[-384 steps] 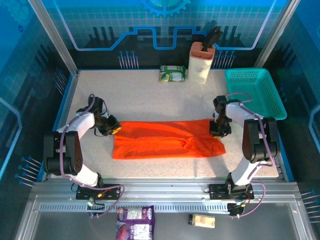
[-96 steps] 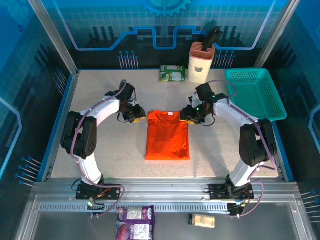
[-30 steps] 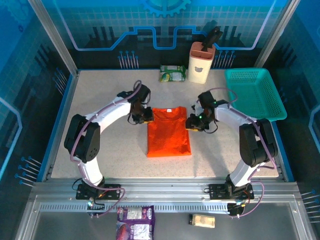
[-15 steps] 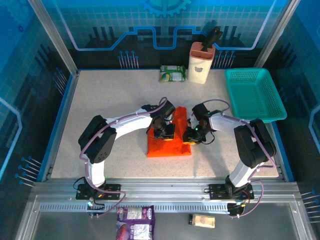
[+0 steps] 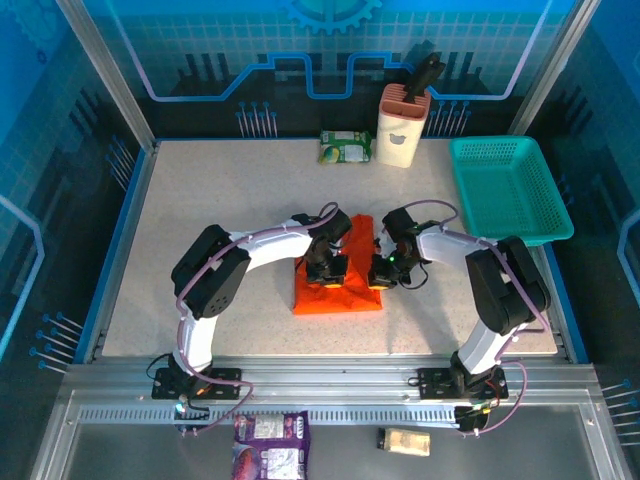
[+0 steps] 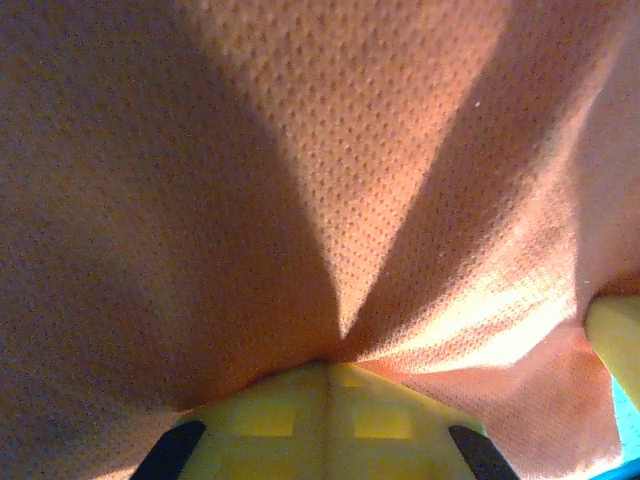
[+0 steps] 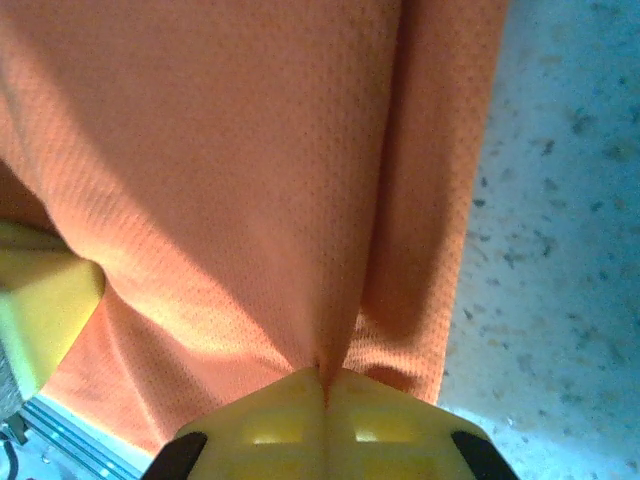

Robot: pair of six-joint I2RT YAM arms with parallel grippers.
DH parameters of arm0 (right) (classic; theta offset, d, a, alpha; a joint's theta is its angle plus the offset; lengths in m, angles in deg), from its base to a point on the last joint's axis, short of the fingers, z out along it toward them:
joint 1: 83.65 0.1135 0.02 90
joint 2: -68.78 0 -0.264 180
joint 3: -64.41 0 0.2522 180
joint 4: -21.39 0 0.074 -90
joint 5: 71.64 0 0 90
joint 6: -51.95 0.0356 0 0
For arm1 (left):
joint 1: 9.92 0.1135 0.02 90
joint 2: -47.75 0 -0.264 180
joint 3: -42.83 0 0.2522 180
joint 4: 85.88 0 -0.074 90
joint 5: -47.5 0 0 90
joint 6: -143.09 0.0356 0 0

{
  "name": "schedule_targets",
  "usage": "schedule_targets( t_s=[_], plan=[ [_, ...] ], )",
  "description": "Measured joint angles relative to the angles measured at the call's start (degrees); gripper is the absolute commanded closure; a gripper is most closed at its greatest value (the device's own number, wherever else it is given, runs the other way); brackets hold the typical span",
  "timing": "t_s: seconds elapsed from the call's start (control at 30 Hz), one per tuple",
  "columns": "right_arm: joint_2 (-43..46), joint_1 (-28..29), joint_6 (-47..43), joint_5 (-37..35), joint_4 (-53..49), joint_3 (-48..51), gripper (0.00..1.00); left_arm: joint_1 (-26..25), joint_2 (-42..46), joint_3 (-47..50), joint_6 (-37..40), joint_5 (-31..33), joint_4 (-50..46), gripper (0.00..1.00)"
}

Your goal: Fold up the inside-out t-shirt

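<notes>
The inside-out t-shirt is a bright orange, folded packet at the table's middle, its far end still lying toward the back edge. My left gripper is over the shirt's left side, shut on a pinch of its cloth; the left wrist view has the yellow fingertips closed with the t-shirt gathered into them. My right gripper is at the shirt's right edge, shut on the cloth too. In the right wrist view a fold of the t-shirt runs into the gripper.
A teal mesh basket stands at the back right. A white holder and a green packet sit at the back edge. Speckled tabletop shows right of the shirt. Two packets lie below the table's front rail.
Both grippers have moved closer together and shut on the shirt. The shirt now looks shorter.
</notes>
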Motion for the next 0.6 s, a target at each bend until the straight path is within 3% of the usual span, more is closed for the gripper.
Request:
schedule_targets(
  t_s=[0.27,0.5,0.6],
  plan=[
    [3.08,0.09,-0.39,-5.14,-4.83,-1.46,1.00,0.00,-0.04,0.00,0.22,0.02,0.26,0.98],
    [-1.14,0.15,-1.42,-8.31,-3.91,-1.46,1.00,0.00,-0.04,0.00,0.24,-0.11,1.03,0.96],
    [-1.81,0.35,-1.55,-8.57,-3.80,-2.08,0.89,0.00,0.04,0.00,0.26,-0.11,1.09,0.94]
  ],
)
